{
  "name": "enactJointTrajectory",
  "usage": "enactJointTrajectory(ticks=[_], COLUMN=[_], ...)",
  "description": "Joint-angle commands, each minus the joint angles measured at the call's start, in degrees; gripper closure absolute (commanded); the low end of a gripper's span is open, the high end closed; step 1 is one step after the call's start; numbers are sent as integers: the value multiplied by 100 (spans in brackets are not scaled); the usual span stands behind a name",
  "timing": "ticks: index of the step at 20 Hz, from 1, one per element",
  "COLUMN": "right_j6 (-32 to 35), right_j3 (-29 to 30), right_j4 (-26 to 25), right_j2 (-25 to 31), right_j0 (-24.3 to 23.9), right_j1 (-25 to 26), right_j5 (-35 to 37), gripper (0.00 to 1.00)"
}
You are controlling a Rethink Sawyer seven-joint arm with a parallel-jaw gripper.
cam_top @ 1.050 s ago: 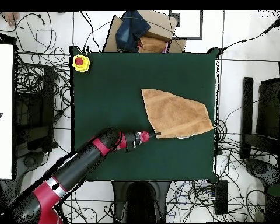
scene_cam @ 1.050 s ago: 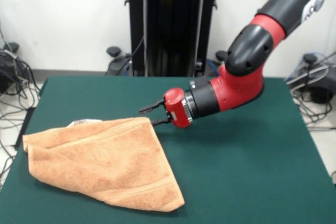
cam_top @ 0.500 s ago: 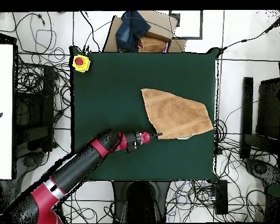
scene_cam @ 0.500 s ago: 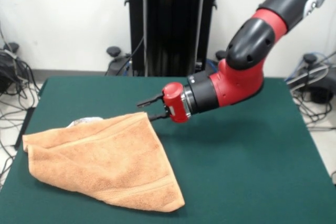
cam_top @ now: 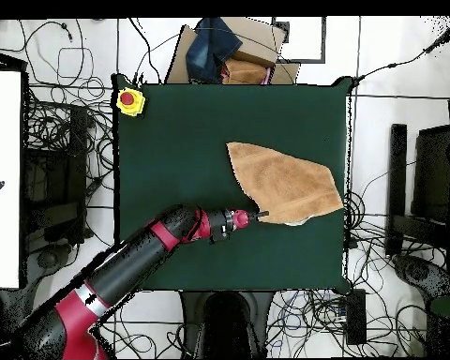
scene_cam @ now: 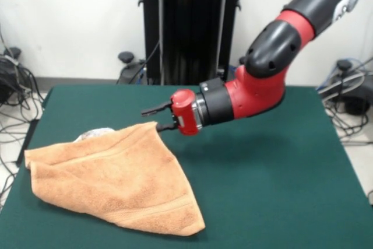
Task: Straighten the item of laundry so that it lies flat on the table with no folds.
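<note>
One folded towel [scene_cam: 113,176] lies by a short edge of the green surface [scene_cam: 280,185]. One tool [scene_cam: 151,118], fingers parted, touches its raised corner, gripping nothing.

towel [cam_top: 285,184] folded on table [cam_top: 172,141] | hand [cam_top: 260,217] at towel corner

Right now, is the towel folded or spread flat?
Folded. The towel lies doubled into a rough triangle on the table, a thick folded edge along its near side, and a lower layer peeks out at the back.
</note>
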Motion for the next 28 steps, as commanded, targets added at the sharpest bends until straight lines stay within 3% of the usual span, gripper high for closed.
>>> enactJointTrajectory(ticks=[1,10,11,23,25,28], right_j6=[2275,2608,2669,2954,2846,2667], right_j3=[-506,-848,-859,-979,-946,-1138], right_j4=[367,485,473,326,293,364], right_j2=[-280,-671,-596,-699,-526,-84], right_j0=[-316,-495,-488,-530,-465,-344], right_j1=[471,645,598,581,489,186], right_j5=[-44,567,531,629,460,799], gripper=[0,0,100,100,100,100])
